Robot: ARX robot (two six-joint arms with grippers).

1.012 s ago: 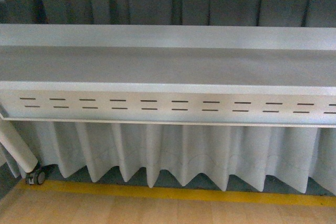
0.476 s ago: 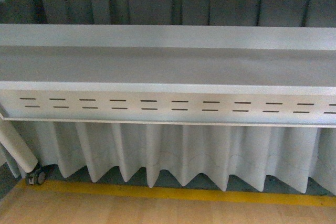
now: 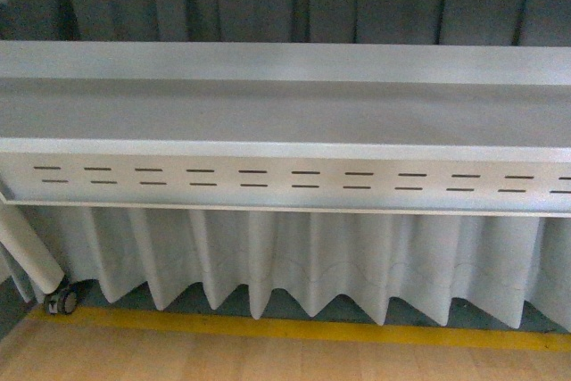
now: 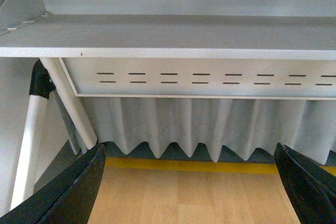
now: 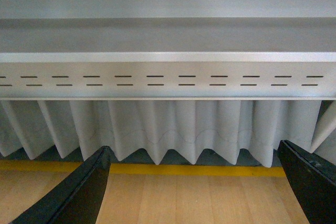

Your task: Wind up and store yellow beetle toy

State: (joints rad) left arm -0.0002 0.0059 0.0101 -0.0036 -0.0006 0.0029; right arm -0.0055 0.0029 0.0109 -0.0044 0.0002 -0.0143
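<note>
grey metal shelf [image 3: 285, 113] spans full width, slotted panel [image 3: 285, 160] along its front edge, curtain [image 3: 294, 260] beneath. left end effector [image 4: 189, 148] and right end effector [image 5: 194, 146] both spread wide.

Workshop or laboratory test bay.
Grey metal shelving [image 3: 285, 113] with slotted panel [image 3: 285, 180], pleated white curtain [image 3: 294, 260], yellow floor line [image 3: 294, 329], caster wheel [image 3: 61, 301].

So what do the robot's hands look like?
Only the fingers show, in the wrist views. The left hand has two smooth black fingers that narrow to pointed tips. The right hand has the same black tapered fingers. No cables, markings or labels are visible. The front view shows neither arm.
</note>
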